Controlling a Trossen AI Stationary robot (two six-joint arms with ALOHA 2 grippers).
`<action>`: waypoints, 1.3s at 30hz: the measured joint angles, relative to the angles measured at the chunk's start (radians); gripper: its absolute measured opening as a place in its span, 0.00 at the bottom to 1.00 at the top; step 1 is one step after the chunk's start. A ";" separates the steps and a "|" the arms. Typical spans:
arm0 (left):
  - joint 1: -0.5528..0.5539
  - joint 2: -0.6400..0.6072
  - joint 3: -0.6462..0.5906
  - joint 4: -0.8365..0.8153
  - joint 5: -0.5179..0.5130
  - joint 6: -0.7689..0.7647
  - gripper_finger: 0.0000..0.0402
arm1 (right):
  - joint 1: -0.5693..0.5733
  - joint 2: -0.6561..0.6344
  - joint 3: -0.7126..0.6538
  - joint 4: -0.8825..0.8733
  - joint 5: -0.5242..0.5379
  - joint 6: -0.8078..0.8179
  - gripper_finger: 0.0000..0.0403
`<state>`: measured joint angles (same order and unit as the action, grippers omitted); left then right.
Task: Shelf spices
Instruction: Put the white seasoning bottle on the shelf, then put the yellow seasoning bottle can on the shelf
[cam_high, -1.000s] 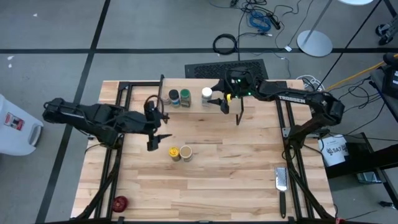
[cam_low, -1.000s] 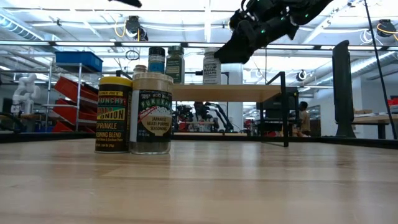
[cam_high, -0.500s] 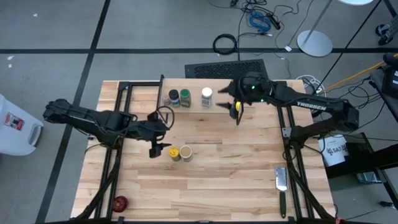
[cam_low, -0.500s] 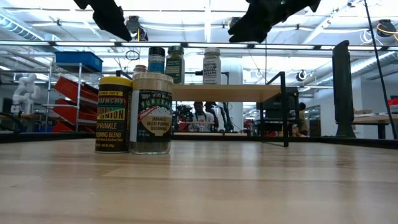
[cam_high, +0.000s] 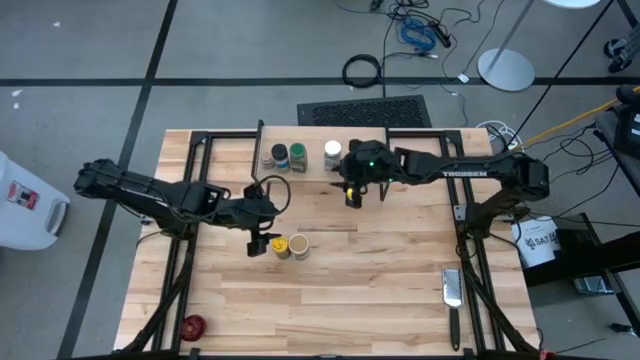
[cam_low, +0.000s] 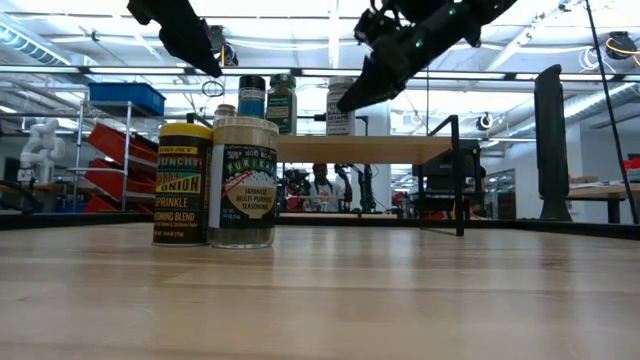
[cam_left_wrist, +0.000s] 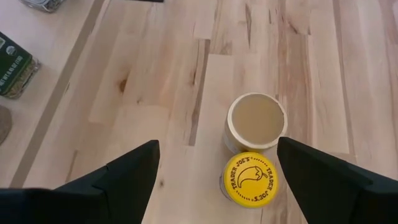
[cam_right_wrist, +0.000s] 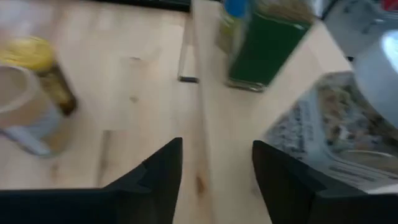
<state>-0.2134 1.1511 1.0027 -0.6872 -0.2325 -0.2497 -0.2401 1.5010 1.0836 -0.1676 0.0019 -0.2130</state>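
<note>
Four jars sit on the shelf (cam_high: 320, 172) at the far side of the table (cam_high: 390, 290): a small short jar, the dark-lidded jar (cam_high: 280, 154), the green-lidded jar (cam_high: 298, 156) and the white-capped jar (cam_high: 332, 153), in a row w/ the white one apart from the other three. The other two stand on the table in front of it, touching: the yellow jar (cam_left_wrist: 250, 178) (cap reads "TRADER JOE'S", front label says "CRUNCHY ... ONION ... SPRINKLE ... SEASONING BLEND") and the tan jar (cam_left_wrist: 255, 121), label "JAPANESE MULTI-PURPOSE SEASONING". Left gripper (cam_left_wrist: 214, 171) hovers above the pair, fingers spread wide, nothing btwn them. Right gripper (cam_high: 352, 192) hangs over the shelf's front edge just beside the white-capped jar, fingers apart and empty; arm reads "TROSSEN". Red round thing (cam_high: 193, 325) and grater (cam_high: 452, 290) lie near the front corners.
</note>
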 joint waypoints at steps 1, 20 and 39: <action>0.000 0.000 0.000 0.000 0.000 0.000 0.84 | 0.000 0.006 0.000 0.006 0.018 -0.006 0.42; 0.000 0.000 0.000 -0.003 -0.003 0.000 0.84 | -0.006 0.014 0.000 0.015 0.080 -0.031 0.21; -0.018 0.027 -0.006 0.001 -0.001 -0.034 0.84 | 0.018 -0.006 0.000 -0.046 0.072 0.010 0.21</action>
<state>-0.2315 1.1782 0.9969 -0.6859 -0.2338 -0.2840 -0.2225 1.4947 1.0840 -0.2133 0.0741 -0.2033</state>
